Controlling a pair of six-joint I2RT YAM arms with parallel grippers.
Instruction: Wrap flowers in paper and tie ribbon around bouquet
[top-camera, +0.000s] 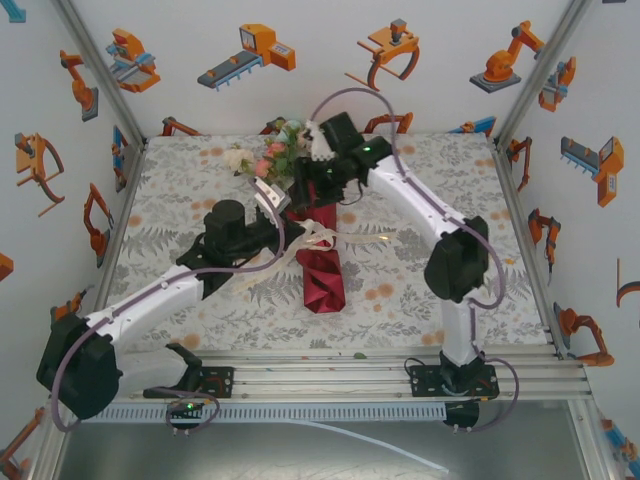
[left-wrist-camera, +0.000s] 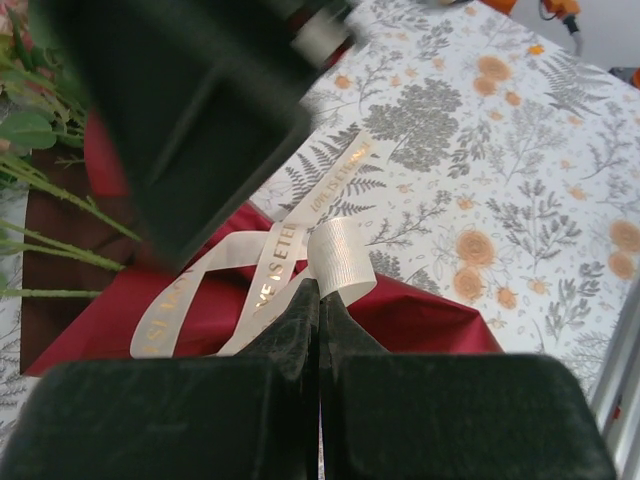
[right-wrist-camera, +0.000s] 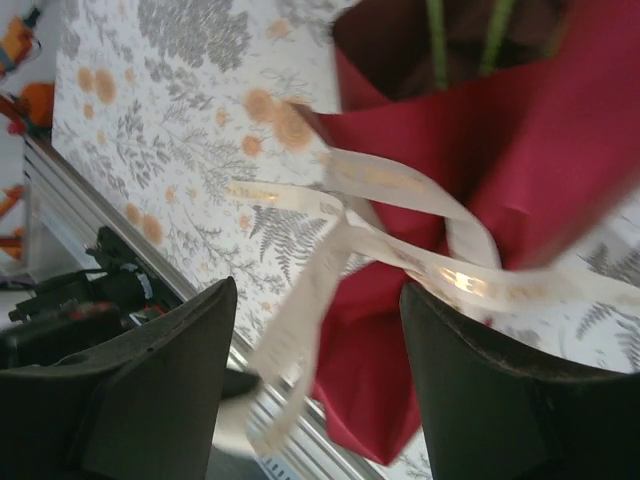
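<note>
Flowers (top-camera: 270, 158) in burgundy paper (top-camera: 322, 278) cone, lying flat on tablecloth (top-camera: 190, 205); cream ribbon (left-wrist-camera: 282, 255) looped across cone.

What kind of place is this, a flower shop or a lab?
Probably a robot lab cell, not a shop: the left arm and right arm are bolted to a metal rail, inside aluminium frame posts and white walls printed with orange robot cartoons.

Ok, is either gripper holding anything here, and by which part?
The left gripper is shut on the ribbon, pinching it at the looped part lying over the paper. The right gripper is open and holds nothing.
</note>
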